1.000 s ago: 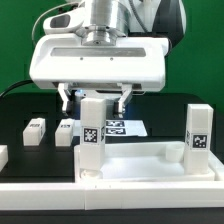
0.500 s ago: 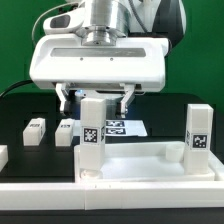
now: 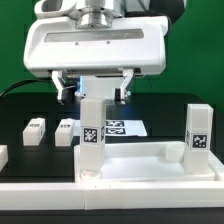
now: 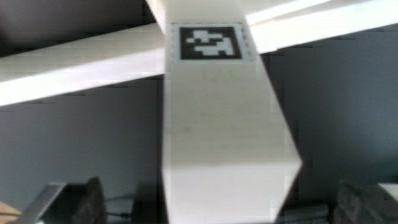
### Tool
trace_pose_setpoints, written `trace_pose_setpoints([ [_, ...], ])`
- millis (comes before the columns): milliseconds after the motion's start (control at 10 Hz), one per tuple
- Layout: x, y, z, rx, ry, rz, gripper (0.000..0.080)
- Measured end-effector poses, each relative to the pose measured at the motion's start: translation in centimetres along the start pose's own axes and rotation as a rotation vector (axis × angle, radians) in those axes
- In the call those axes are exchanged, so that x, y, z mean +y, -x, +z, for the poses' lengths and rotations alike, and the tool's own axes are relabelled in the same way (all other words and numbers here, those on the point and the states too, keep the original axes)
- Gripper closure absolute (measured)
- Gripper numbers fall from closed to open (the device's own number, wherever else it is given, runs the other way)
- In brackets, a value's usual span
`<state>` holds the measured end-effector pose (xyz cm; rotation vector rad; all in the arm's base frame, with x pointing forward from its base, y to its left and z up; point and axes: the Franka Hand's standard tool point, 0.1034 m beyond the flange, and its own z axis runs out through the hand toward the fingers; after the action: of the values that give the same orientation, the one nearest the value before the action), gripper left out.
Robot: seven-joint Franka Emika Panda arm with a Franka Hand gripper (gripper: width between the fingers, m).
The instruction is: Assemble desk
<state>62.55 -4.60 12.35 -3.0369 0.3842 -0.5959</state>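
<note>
The gripper (image 3: 96, 93) slants down from the wrist. Its broad white housing sits level from side to side and its two fingers (image 3: 67, 92) point at the table. The arm above it is cut off by the frame's edge.

The jaws are spread wide and hold nothing. One finger stands on each side of an upright leg (image 3: 92, 135), with a clear gap between each finger and the leg's faces. The fingertips are level with the leg's top end, which lies directly under the middle of the gripper.

In the wrist view the same leg (image 4: 222, 120) runs away from the gripper (image 4: 222, 200). The dark fingertips (image 4: 71, 200) flank its near end, and a black-and-white tag (image 4: 214, 45) shows on its far part.

Below the gripper, the leg's foot meets a corner of the tabletop panel (image 3: 150, 160), which lies flat with its raised rim up. Whether the leg is fully seated in the socket cannot be told.

Off to the gripper's side, toward the exterior view's right, a second leg (image 3: 197, 130) stands upright at another corner of the panel.

Toward the exterior view's left, well apart from the fingers, a loose leg (image 3: 35, 131) and a further loose leg (image 3: 66, 131) lie on the dark table (image 3: 20, 110).

Behind the gripped-around leg, beyond the panel, lies the marker board (image 3: 125, 128).
</note>
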Motion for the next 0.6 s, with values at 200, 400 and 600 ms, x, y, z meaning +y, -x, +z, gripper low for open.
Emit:
trace_pose_setpoints([
  [200, -0.14, -0.11, 0.20, -0.186, -0.022, 0.014, 0.0151],
  [400, 0.19, -0.50, 0.58, -0.265, -0.025, 0.014, 0.0151],
  [600, 0.50, -0.44, 0.98, -0.279, -0.020, 0.031, 0.0151],
])
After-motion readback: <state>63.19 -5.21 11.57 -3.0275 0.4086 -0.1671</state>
